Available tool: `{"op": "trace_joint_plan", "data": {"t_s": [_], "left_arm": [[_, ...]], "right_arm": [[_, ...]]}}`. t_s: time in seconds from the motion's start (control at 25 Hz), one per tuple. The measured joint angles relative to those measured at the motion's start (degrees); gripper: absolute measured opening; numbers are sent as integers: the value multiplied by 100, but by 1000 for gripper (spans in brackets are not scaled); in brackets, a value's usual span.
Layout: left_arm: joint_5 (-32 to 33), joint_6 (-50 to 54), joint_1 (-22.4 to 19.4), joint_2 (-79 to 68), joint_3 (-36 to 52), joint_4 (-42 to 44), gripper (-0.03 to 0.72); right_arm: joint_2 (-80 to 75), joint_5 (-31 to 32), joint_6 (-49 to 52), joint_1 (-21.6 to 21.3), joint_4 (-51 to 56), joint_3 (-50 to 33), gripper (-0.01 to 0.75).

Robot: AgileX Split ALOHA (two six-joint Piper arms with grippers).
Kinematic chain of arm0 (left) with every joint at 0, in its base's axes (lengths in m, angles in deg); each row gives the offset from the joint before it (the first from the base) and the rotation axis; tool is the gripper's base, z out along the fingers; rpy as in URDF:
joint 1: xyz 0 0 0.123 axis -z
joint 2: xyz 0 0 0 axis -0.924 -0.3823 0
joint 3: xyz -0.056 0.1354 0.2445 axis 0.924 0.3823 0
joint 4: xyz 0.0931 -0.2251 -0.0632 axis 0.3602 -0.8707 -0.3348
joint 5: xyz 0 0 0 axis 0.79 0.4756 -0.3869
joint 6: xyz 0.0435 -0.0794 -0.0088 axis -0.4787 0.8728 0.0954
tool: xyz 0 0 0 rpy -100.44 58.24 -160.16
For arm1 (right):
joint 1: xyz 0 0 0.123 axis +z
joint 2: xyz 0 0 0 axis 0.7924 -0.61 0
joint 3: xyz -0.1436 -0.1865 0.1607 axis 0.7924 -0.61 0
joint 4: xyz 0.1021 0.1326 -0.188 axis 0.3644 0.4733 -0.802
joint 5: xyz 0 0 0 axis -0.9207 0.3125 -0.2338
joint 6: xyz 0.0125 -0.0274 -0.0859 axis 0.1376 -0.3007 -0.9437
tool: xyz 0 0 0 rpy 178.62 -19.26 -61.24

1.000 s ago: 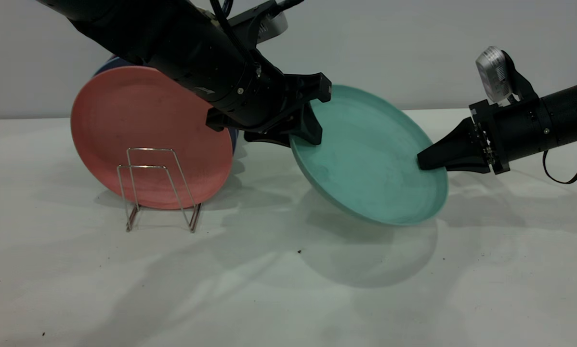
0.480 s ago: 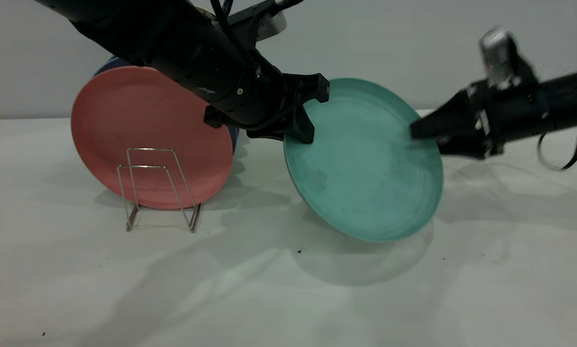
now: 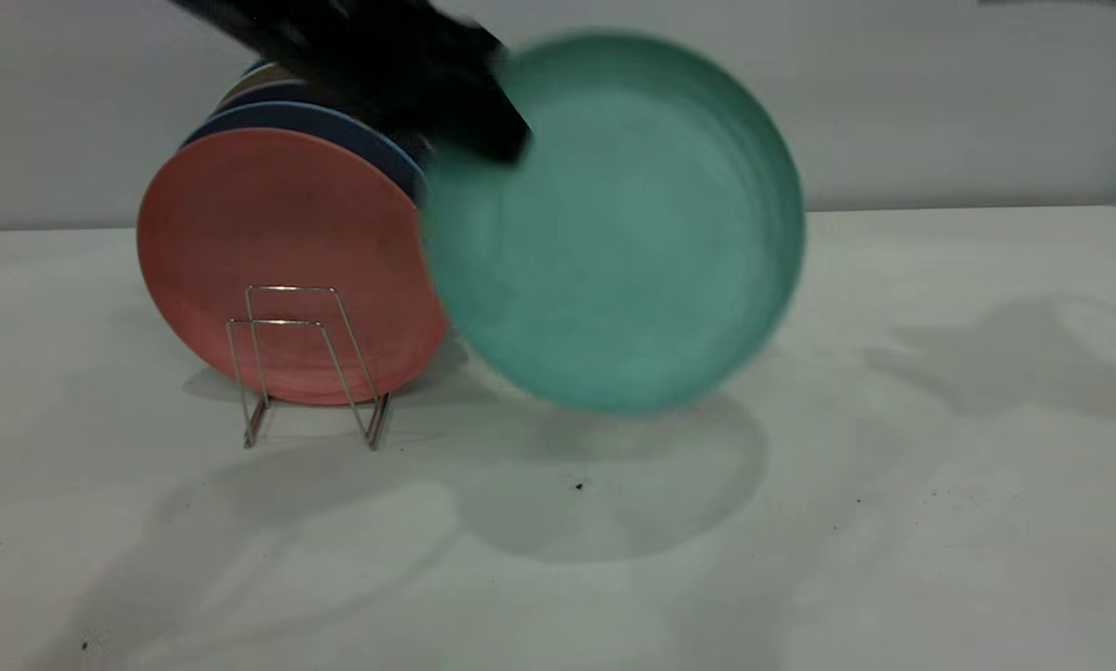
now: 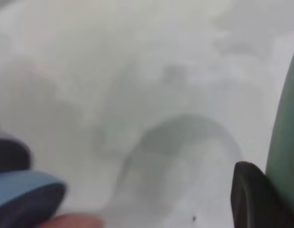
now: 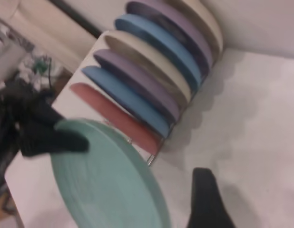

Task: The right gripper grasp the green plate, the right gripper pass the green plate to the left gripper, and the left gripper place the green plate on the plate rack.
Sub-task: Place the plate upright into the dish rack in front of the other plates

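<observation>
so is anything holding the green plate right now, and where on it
The left gripper holds the green plate by its upper rim, on the side toward the rack. The right gripper is apart from the plate.

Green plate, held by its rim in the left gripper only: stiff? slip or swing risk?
Likely stiff: the green plate keeps its round shape though the left gripper pinches only its upper rim. The matte surface may help grip. Held off-centre and clear of the table, it could pivot or swing.

Left gripper (image 3: pixel 483 130) smeared with motion, jaws indistinct against green plate (image 3: pixel 614 224) rim. Plate edges blurred too. Right gripper (image 5: pixel 206 199) cut off by frame edge. Plates behind pink plate (image 3: pixel 279 266) mostly hidden.
</observation>
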Motion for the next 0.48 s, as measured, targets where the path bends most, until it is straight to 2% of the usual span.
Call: {"op": "trace_joint_plan", "data": {"t_s": [0.28,0.48], "left_arm": [[684,-192,-960,1057,0,1040,69],[914,-837,-1412,1568,0,2377,69]], "right_arm": [[1362,153,1199,98,-1287,0,424],[2116,214,2122,138,-2407,-372,418]]}}
